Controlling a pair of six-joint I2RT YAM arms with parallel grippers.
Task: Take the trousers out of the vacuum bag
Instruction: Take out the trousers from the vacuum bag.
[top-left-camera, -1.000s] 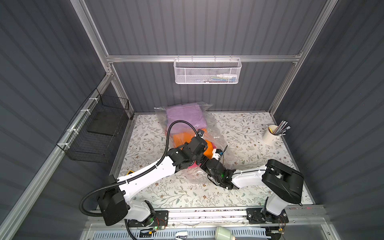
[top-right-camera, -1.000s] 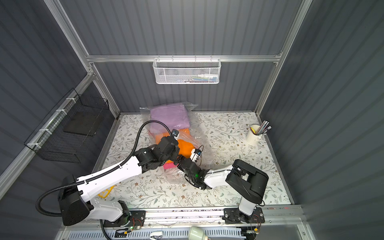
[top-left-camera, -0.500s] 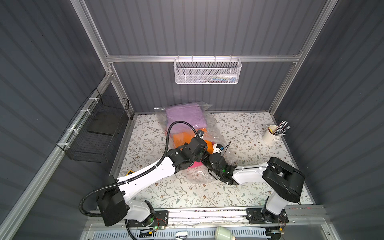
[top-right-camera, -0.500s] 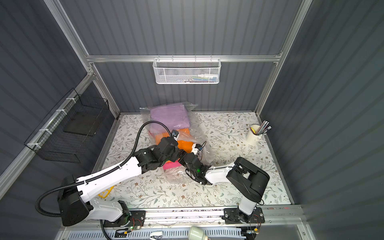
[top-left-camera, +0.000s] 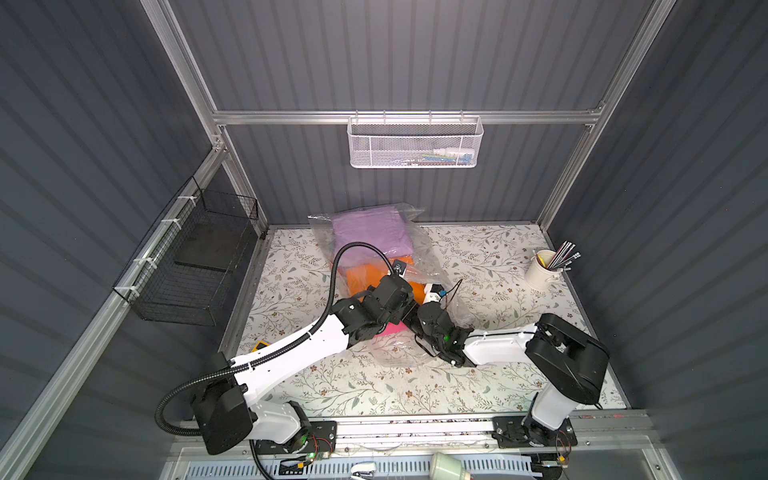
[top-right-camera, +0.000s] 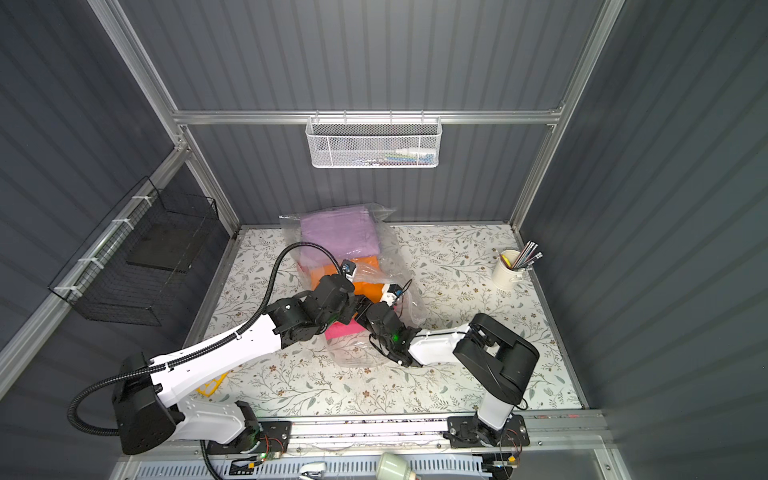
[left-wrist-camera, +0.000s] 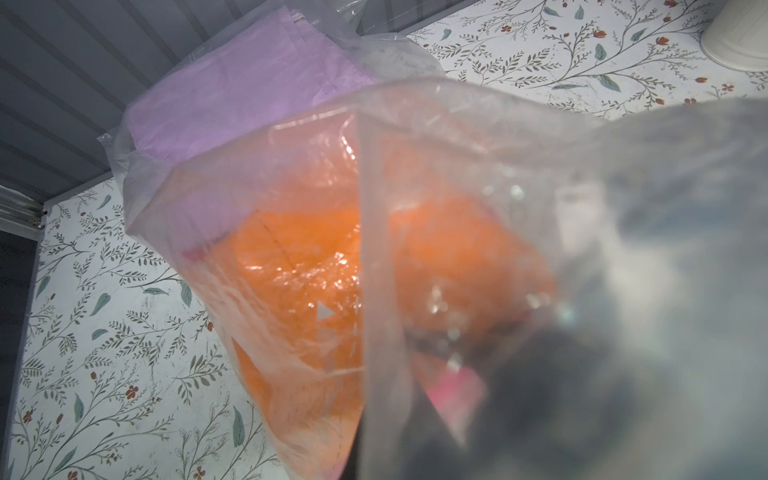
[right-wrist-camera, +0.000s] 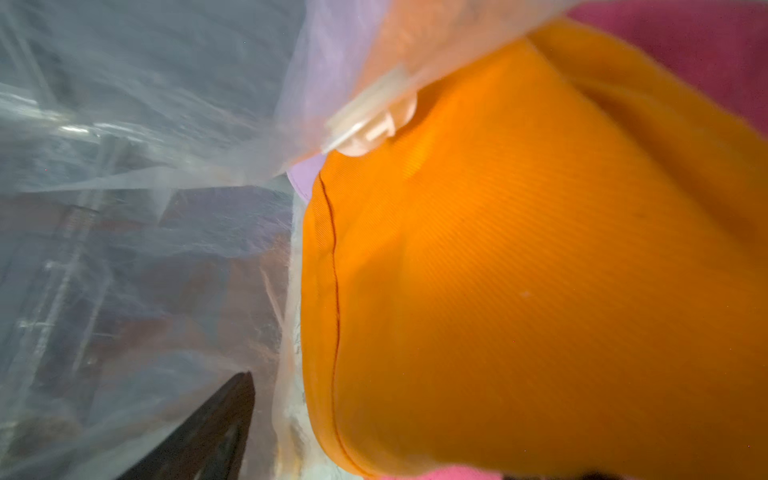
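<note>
Trousers lie stacked inside the vacuum bag (top-left-camera: 432, 266) on the table (top-left-camera: 498, 374): lilac pair (top-left-camera: 368, 232) rearmost, orange pair (top-left-camera: 361, 274) next, hot pink pair (top-left-camera: 395, 328) nearest the mouth. Bag and stack run lengthwise from the back wall toward the robot, mouth facing it. Right gripper (top-left-camera: 415, 312) has just pushed forward into that mouth, jaws wide and empty, probably lining up on the orange cloth. Left gripper (top-left-camera: 405, 299) is pinched shut on the bag's upper film.

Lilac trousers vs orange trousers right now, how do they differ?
Colour: the lilac trousers are pale purple, the orange trousers bright orange.
Place: the lilac trousers lie at the far end of the bag; the orange trousers sit nearer the arms.
View: in both top views the lilac trousers show whole, while the left arm covers part of the orange trousers.
Shared: both are folded and inside the see-through plastic.
</note>
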